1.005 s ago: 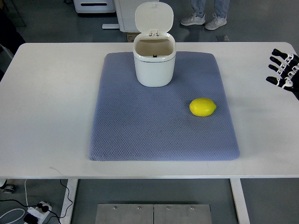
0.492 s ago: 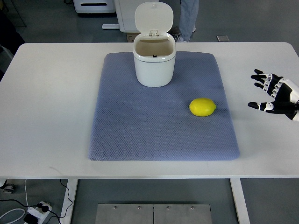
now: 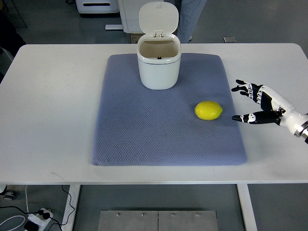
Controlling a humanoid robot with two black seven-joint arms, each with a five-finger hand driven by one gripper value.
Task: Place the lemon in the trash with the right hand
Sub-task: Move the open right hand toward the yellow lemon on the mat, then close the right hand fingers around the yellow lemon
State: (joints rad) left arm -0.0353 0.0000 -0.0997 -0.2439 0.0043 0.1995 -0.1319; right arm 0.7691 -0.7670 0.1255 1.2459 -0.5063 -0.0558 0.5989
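Lemon (image 3: 209, 110) on mat, my right hand (image 3: 257, 104) spread beside it, not touching.
I see the right hand coming in from the right edge over the white surface (image 3: 48, 106), fingers (image 3: 242, 88) splayed apart and thumb pointing toward the lemon, holding nothing, just off the right edge of the blue-grey mat (image 3: 144, 130). Lemon lies on the right half of the mat, apart from the hand. White trash bin (image 3: 159, 63) stands upright at the mat's far middle, lid (image 3: 158, 18) flipped up, opening bare as far as I can tell. Lemon sits nearer me and to the right of the bin. A person's leg (image 3: 191, 14) shows beyond the far edge.
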